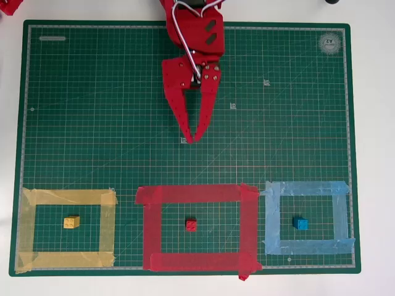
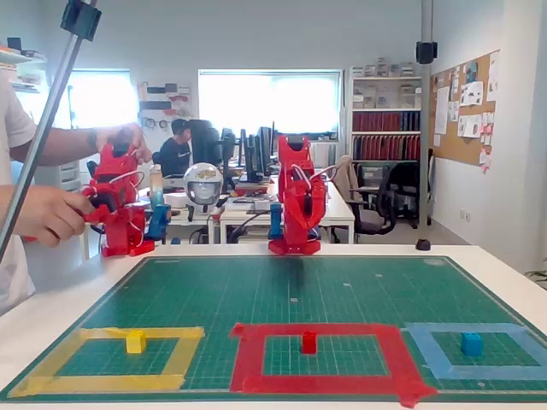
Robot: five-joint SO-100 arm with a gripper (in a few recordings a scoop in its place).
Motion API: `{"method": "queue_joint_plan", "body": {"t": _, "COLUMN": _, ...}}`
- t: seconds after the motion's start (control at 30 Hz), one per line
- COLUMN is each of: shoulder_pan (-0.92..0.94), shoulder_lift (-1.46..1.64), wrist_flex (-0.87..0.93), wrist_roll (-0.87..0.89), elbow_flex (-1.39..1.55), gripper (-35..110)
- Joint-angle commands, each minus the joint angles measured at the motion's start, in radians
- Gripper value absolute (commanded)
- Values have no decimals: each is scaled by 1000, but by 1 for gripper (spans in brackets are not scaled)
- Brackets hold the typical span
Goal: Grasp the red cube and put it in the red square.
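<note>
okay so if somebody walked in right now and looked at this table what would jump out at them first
Three tape outlines line the near edge of the green cutting mat, each with a matching small studded cube inside: the red cube in the wide red tape square at centre, a yellow cube left, a blue cube right in the overhead view. Above them, the red two-finger gripper points down the mat, fingertips nearly together, holding nothing.
</note>
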Motion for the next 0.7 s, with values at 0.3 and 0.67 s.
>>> {"method": "queue_joint_plan", "body": {"t": 0.3, "shoulder_pan": 54, "shoulder_lift": 554, "wrist_flex": 377, "wrist_roll": 106, "elbow_flex": 328, "gripper": -1}}
{"method": "queue_joint_plan", "body": {"t": 0.67, "shoulder_pan": 66, "shoulder_lift": 724, "wrist_flex": 1006, "wrist_roll": 98, "elbow_flex": 330, "gripper": -1}}
